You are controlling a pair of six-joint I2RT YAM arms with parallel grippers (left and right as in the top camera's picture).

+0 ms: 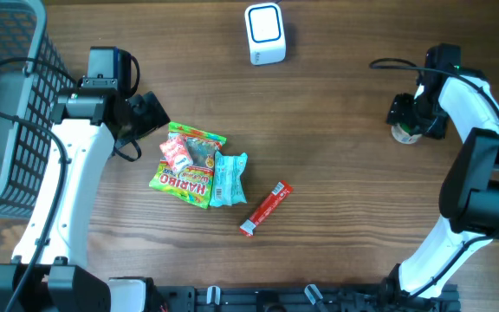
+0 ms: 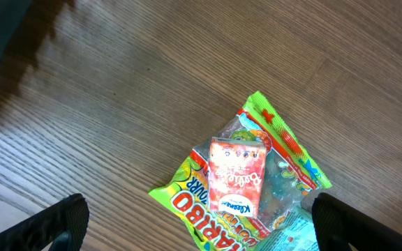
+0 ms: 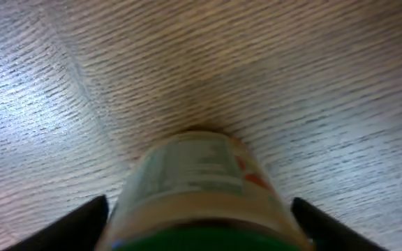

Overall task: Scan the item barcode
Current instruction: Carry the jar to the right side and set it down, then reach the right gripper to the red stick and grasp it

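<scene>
A small bottle (image 3: 197,174) with a green cap and a printed label stands on the wooden table at the far right (image 1: 405,134). My right gripper (image 3: 197,223) is open, with one jaw on each side of the bottle and a small gap showing at the right jaw. The white barcode scanner (image 1: 265,33) stands at the back centre. My left gripper (image 2: 201,222) hangs open above a pile of snacks: a green Haribo bag (image 2: 201,206) with a pink packet (image 2: 236,174) on top.
A teal packet (image 1: 229,178) lies against the Haribo bag (image 1: 184,178). To their right lies a red stick pack (image 1: 265,208). A grey wire basket (image 1: 7,104) fills the left edge, behind my left arm.
</scene>
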